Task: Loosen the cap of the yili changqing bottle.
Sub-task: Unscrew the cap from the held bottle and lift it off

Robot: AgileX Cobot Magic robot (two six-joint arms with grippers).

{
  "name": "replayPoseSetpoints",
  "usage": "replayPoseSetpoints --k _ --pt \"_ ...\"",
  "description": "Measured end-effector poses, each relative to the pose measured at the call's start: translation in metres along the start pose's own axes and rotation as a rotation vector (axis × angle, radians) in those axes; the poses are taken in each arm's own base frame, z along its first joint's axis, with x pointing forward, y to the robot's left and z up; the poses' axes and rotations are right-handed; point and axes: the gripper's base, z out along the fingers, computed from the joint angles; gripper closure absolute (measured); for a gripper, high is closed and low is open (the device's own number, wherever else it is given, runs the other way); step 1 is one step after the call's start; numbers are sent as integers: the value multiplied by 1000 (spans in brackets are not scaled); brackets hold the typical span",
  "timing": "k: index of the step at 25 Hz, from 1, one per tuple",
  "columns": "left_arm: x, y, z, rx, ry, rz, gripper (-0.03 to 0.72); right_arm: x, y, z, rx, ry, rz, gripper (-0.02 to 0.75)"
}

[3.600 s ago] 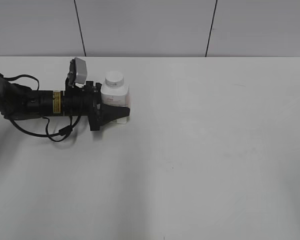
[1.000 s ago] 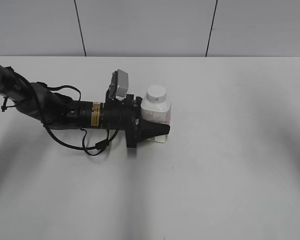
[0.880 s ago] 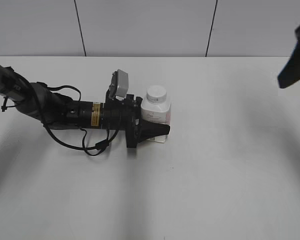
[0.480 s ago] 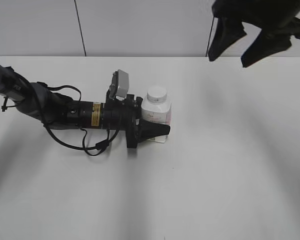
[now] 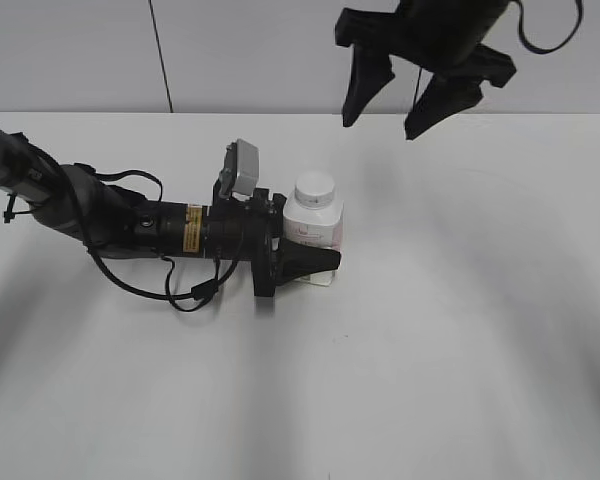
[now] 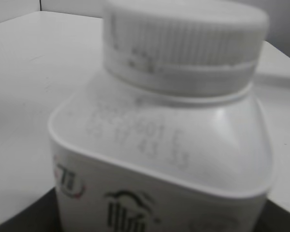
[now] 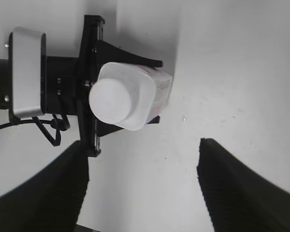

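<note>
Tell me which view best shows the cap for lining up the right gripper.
The right wrist view: it looks straight down on the cap between its open fingers. The left wrist view shows only its ribbed side, blurred. The exterior view shows it small, below the right gripper.

The place looks like a robotics lab or test cell. A plain white table [image 5: 430,350] fills the view, and along its far edge rises a bare grey panel wall [image 5: 280,55] split by dark vertical seams (no shelves or furnishings show). Two black robot arms with exposed cabling [image 5: 130,270] work over the table.
</note>
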Motion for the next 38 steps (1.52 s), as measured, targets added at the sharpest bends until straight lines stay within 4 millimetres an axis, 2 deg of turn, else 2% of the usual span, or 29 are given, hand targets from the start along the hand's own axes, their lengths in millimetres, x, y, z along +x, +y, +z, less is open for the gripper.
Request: replayPoseSetpoints --k 11,13,25,33,38 --pt "0 0 0 -1 2 4 253 -21 32 61 -5 65 -10 185" --pt "0 0 0 -1 2 4 253 -23 33 70 11 71 -9 185" --pt "0 0 0 -4 5 4 253 -25 29 94 76 94 -2 185" --pt "0 1 0 -6 7 7 255 -17 28 103 78 134 6 185" --pt "0 1 0 -7 8 8 255 -17 29 101 74 132 7 185"
